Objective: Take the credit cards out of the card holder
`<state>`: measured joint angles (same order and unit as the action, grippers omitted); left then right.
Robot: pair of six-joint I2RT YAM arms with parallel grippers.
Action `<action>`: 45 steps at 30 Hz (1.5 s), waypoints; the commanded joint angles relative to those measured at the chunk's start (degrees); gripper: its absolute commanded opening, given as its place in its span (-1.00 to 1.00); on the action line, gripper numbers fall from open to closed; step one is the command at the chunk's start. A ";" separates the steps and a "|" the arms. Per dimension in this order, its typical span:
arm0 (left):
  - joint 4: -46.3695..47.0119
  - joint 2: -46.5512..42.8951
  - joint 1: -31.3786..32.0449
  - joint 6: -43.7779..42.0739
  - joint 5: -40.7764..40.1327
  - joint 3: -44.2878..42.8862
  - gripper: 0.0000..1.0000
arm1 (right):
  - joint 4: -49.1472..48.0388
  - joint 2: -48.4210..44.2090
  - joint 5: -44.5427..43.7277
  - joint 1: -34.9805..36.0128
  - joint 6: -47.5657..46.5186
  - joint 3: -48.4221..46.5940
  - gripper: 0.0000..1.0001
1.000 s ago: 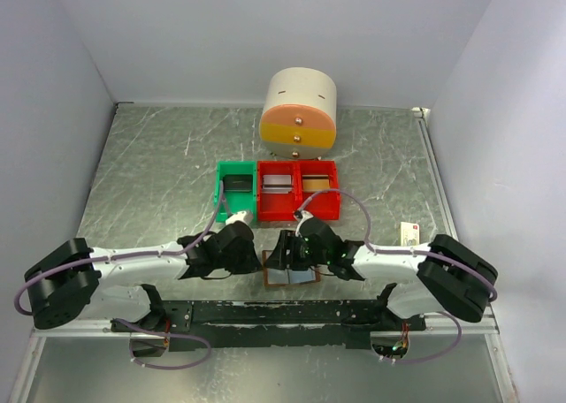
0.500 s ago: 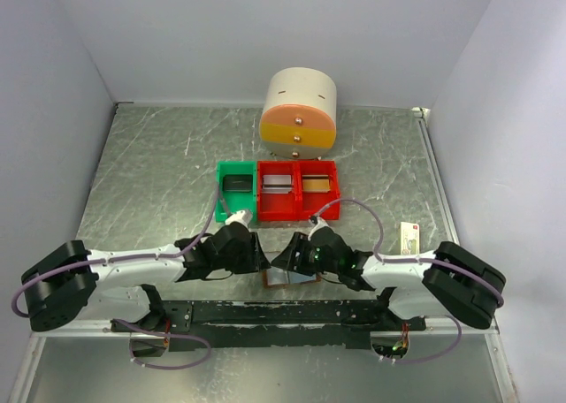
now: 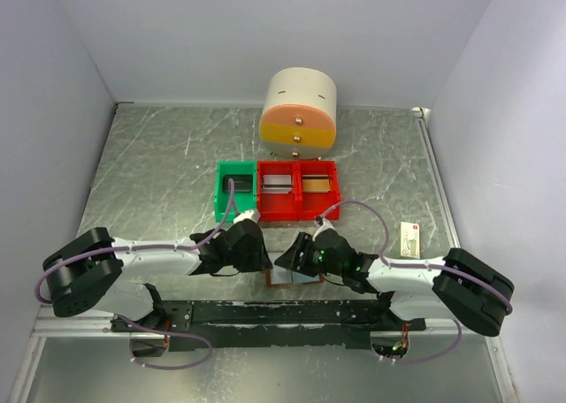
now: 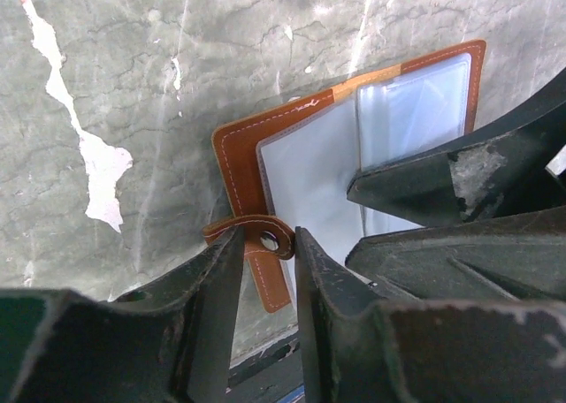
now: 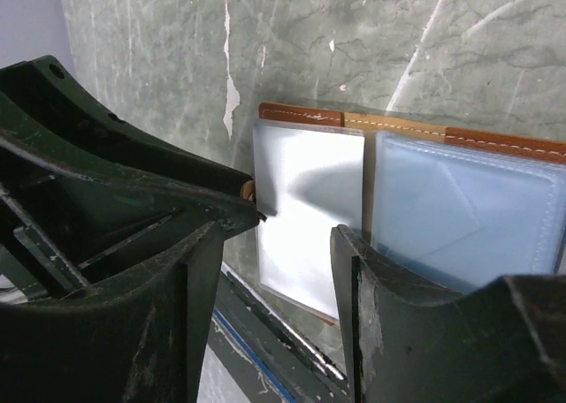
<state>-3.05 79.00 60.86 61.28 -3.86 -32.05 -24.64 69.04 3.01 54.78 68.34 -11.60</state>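
Fingers of left gripper (image 4: 268, 244) straddle strap (image 4: 252, 229) at card holder (image 4: 237, 160) lower-left edge, grip unclear; right gripper (image 5: 279, 235) open over left pocket (image 5: 309, 191).

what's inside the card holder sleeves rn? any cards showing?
The card holder lies open: two pale translucent sleeves, one showing a faint rectangular outline, possibly a card. Nothing sticks out. The left gripper and right gripper cover the sleeves' near parts, so contents there are hidden.
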 commanded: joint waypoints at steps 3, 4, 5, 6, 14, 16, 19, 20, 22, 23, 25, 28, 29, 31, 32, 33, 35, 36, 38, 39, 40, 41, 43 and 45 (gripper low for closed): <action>-5.47 1.07 0.40 -1.54 -2.05 -1.66 -0.26 | 15.70 -8.19 -5.39 0.24 -5.18 -6.08 0.05; -5.74 1.29 0.40 -1.70 -2.15 -1.76 -0.27 | 22.28 -10.09 -7.85 0.19 -6.14 -7.56 0.06; -5.93 1.52 0.40 -1.71 -2.13 -1.86 -0.28 | 26.85 -12.64 -10.10 0.18 -7.01 -8.70 0.06; -5.81 1.65 0.47 -1.81 -2.08 -1.87 -0.28 | 30.76 -14.32 -12.25 0.15 -7.67 -9.79 0.07; -5.36 2.76 0.71 -2.24 -1.39 -2.31 -0.30 | 47.86 -19.75 -17.37 -0.50 -7.34 -11.38 0.08; -5.36 2.97 0.75 -2.31 -1.29 -2.46 -0.30 | 46.40 -19.78 -15.49 -0.55 -7.30 -10.20 0.07; -5.84 2.93 0.81 -2.35 -1.37 -2.70 -0.30 | 43.65 -19.23 -13.91 -0.57 -6.71 -8.82 0.04; -5.91 2.85 0.76 -2.42 -1.41 -2.82 -0.30 | 42.70 -18.89 -13.42 -0.58 -6.66 -8.46 0.03; -6.18 2.59 0.75 -2.39 -1.49 -2.84 -0.30 | 41.41 -17.76 -12.75 -0.62 -6.90 -8.25 0.01; -6.31 2.49 0.75 -2.42 -1.57 -2.84 -0.30 | 40.74 -17.26 -12.33 -0.56 -7.05 -8.17 0.00; -6.48 2.39 0.75 -2.37 -1.67 -2.84 -0.30 | 40.20 -16.19 -12.06 -0.61 -7.21 -8.26 -0.01; -6.23 2.38 0.75 -2.29 -1.43 -2.67 -0.31 | 38.81 -14.94 -11.29 -0.58 -7.37 -7.95 -0.03; -6.03 2.38 0.75 -2.30 -1.30 -2.60 -0.31 | 38.50 -14.54 -11.11 -0.59 -7.34 -7.77 -0.03; -5.90 2.47 0.76 -2.30 -1.16 -2.58 -0.31 | 38.45 -13.93 -11.22 -0.61 -7.14 -7.70 -0.04; -5.91 2.47 0.75 -2.22 -1.15 -2.58 -0.31 | 38.49 -13.62 -11.31 -0.61 -6.99 -7.70 -0.03; -5.88 2.55 0.75 -2.29 -1.15 -2.62 -0.31 | 38.62 -13.41 -11.43 -0.58 -6.98 -7.74 -0.04; -5.85 2.69 0.82 -2.38 -1.06 -2.66 -0.31 | 37.60 -13.12 -10.71 -0.59 -7.40 -7.53 -0.04; -5.90 2.73 0.79 -2.40 -1.06 -2.71 -0.31 | 36.70 -13.05 -10.01 -0.58 -7.54 -7.30 -0.04; -5.93 2.84 0.80 -2.54 -1.06 -2.79 -0.31 | 34.59 -13.01 -8.52 -0.59 -7.97 -7.04 -0.04; -6.02 2.90 0.76 -2.64 -1.04 -2.88 -0.32 | 33.48 -13.20 -7.67 -0.56 -8.12 -6.85 -0.04; -6.16 2.91 0.80 -2.63 -1.06 -2.92 -0.32 | 32.23 -13.53 -7.10 -0.63 -8.06 -6.53 -0.04; -6.10 2.85 0.76 -2.69 -1.06 -2.93 -0.32 | 31.11 -13.95 -6.71 -0.59 -7.86 -6.32 -0.04; -6.04 2.75 0.75 -2.61 -1.14 -2.84 -0.32 | 29.04 -14.66 -6.07 -0.58 -7.73 -6.08 -0.04; -5.95 2.73 0.75 -2.52 -1.04 -2.75 -0.32 | 28.82 -14.94 -5.91 -0.63 -7.77 -6.47 -0.04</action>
<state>-6.52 80.86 61.23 59.57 -4.45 -34.24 9.45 54.94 -6.00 54.08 60.45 -18.46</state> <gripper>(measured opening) 0.345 0.482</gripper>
